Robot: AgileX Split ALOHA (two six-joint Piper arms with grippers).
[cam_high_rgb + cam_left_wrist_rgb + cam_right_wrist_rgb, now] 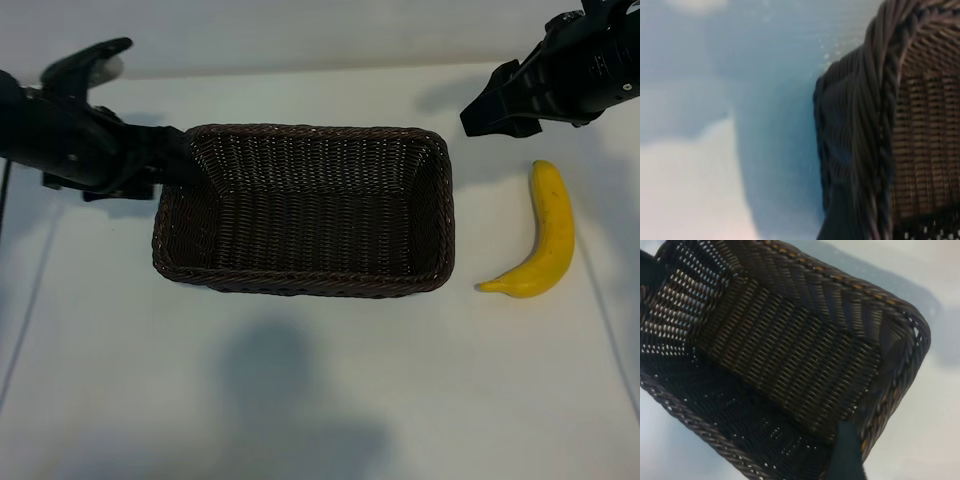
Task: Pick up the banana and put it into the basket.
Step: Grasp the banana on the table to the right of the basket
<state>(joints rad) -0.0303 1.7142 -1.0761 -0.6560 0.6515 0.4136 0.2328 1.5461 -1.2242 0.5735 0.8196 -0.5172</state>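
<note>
banana [548,236] on the table right of the basket [300,285], nearest the right gripper [478,118]

lies just below that pincer, long axis running away from it, curving toward the basket at the far tip; basket empty; right jaws open, nothing held; left gripper [182,160] at the basket's left rim, spread not discernible

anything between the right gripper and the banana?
Nothing: bare table between the right gripper and the banana, shown in the exterior view. The basket sits off to the side.
</note>
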